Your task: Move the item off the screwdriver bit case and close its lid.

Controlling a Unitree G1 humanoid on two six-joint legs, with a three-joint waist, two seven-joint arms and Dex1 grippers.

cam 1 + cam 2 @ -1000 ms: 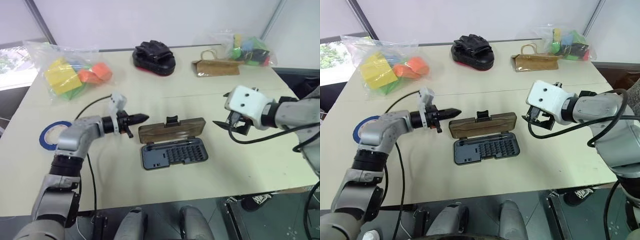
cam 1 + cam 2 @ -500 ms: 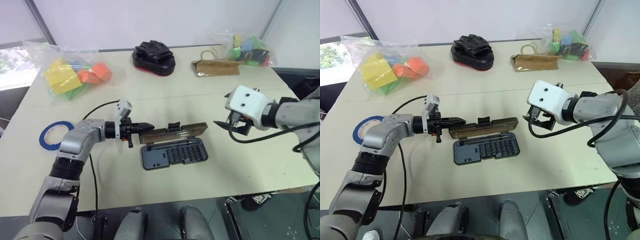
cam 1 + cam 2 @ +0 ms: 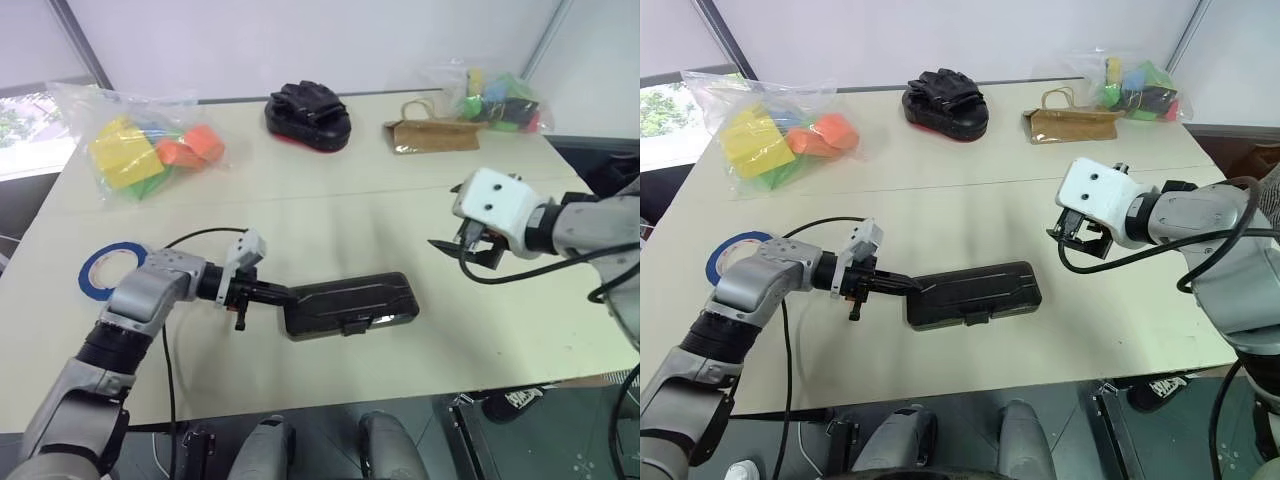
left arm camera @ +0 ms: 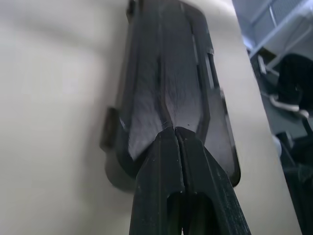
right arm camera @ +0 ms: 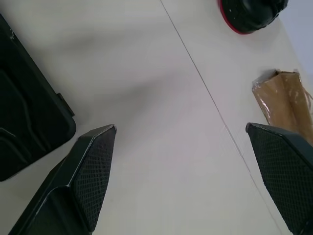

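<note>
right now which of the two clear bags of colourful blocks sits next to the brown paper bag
The bag of blocks at the table's far right corner, beside the brown paper bag; the other bag lies far left.

The lid (image 3: 350, 297) lies shut, hiding the bit rows. The right wrist view's edge cuts off the screwdriver bit case (image 5: 27, 122).

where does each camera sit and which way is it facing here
Head stereo pair: on the head, looking forward and down at the beige table; both arms show.
Left wrist: along the shut left gripper, tips on the closed dark blue-grey plastic screwdriver bit case.
Right wrist: between the open right gripper fingers, over the table.
Shared: the case appears in every view.
</note>
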